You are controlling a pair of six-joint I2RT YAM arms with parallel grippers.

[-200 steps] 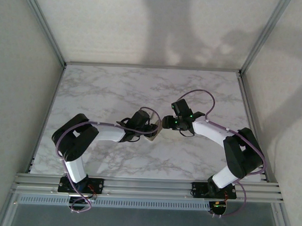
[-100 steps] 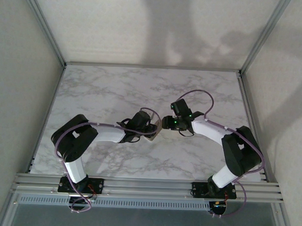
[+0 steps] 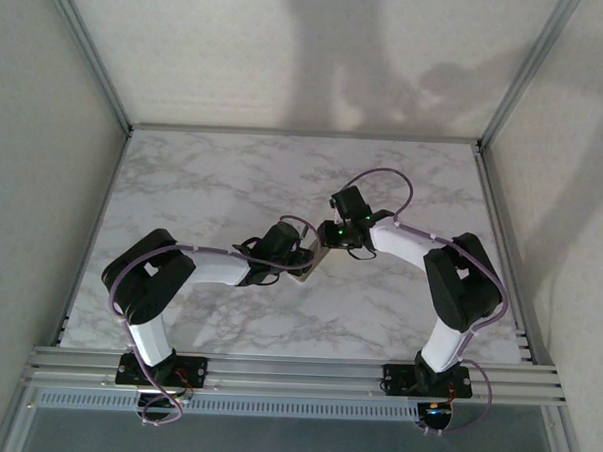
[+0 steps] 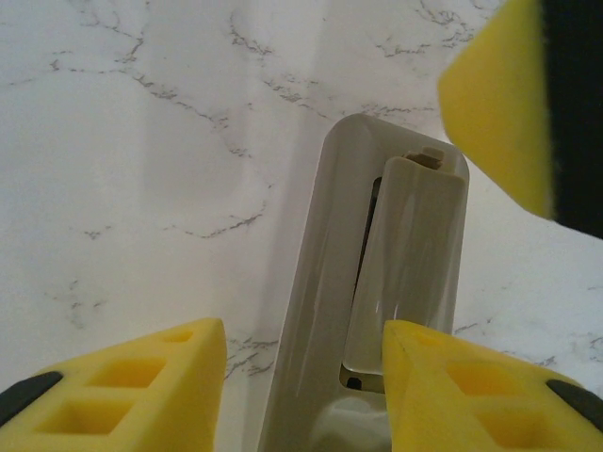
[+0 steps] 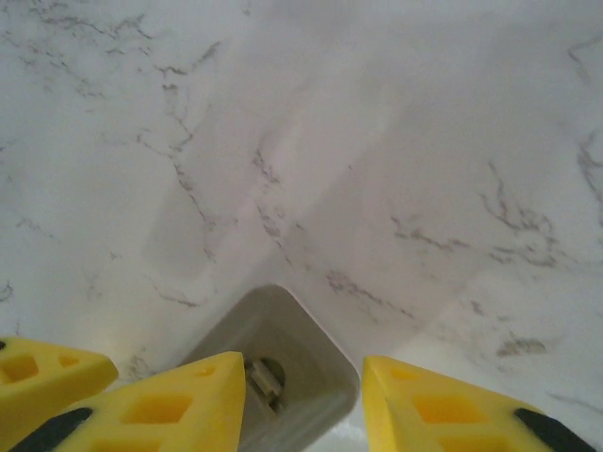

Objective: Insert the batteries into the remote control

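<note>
Editor: Grip on the slim off-white plastic remote control [image 4: 325, 235]?
Photographer: Cannot tell; left claw [image 4: 303, 328] and right claw [image 5: 303, 363] bracket it over marble counter [image 4: 122, 141]. Probably light, slick, stiff: hold long edges.

Remote control [image 5: 300, 330] end between right hand [image 5: 303, 377] pads, marble table [image 5: 377, 141] beneath

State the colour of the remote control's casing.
Greyish beige remote control, clearest in the left wrist view.
</note>
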